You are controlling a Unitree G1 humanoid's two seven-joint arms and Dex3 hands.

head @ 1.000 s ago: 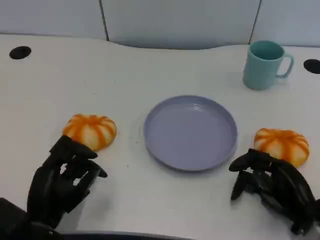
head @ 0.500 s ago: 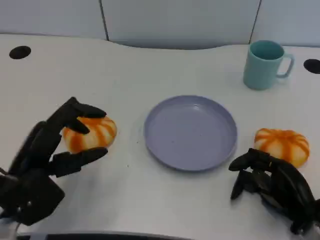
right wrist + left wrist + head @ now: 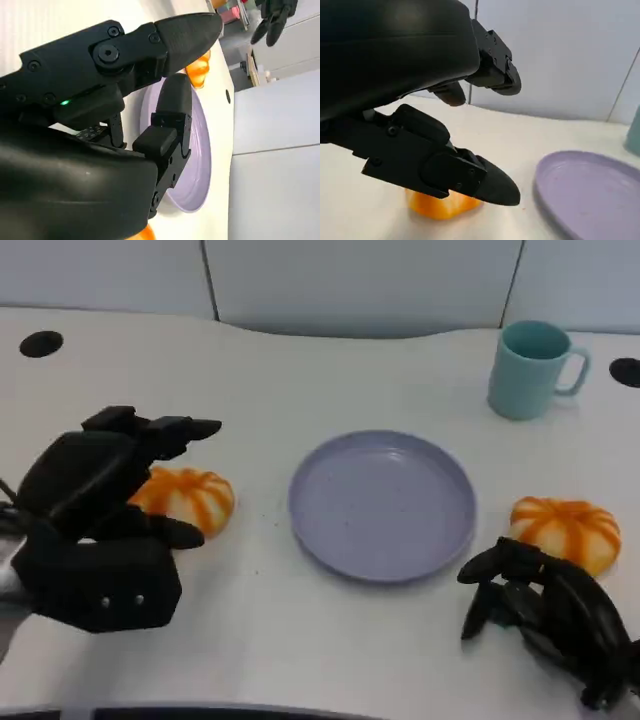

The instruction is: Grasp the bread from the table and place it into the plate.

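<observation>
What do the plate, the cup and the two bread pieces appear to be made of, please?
Plate: likely matte lavender plastic, with a soft sheen. Cup: teal, smooth, plastic or glazed ceramic; unclear. Left bread and right bread: glossy orange-and-cream surfaces suggest moulded toy food, possibly plastic or foam.

Bare table (image 3: pixel 262 570) lies between the left bread (image 3: pixel 188 498) and the plate (image 3: pixel 381 505); the mug (image 3: pixel 530 370) stands well apart.

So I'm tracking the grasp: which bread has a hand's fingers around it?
The bread left of the plate; the left hand brackets it with open fingers.
</observation>
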